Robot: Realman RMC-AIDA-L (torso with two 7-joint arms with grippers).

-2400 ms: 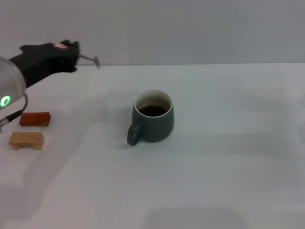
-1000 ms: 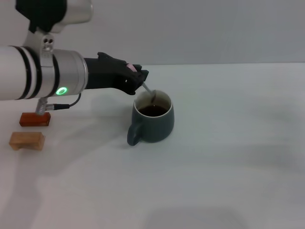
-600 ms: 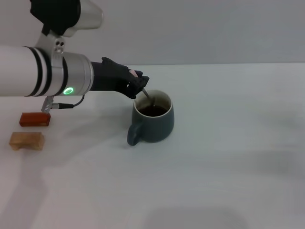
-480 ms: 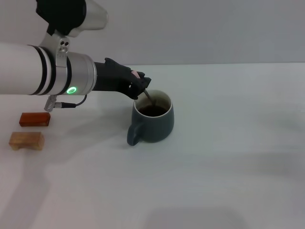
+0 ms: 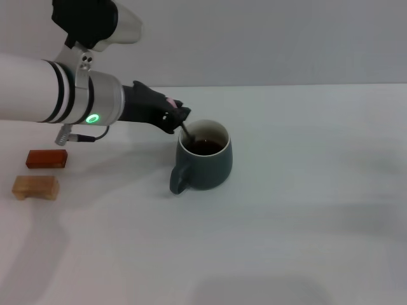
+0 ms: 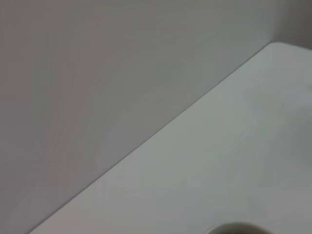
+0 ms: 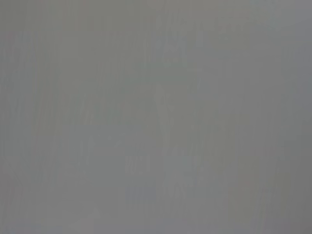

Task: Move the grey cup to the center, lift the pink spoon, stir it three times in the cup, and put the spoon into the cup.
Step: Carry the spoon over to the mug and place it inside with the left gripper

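The grey cup (image 5: 205,156) stands on the white table (image 5: 305,210), its handle turned toward the robot and dark liquid inside. The left claw (image 5: 177,118) hangs just beside the cup's rim on the left side, clamped on the pink spoon (image 5: 180,124) by its handle; only a bit of pink shows at the grip. The thin metal stem slants down over the rim into the liquid.

The spoon looks light, stiff and slim, so a grip high on the handle suits it, though so narrow a thing could twist between the fingers if it drags on the cup wall. The cup looks heavy and steady, probably ceramic and glazed smooth; a hard knock at the rim could tip it or slop the drink.

The right claw is not in view.
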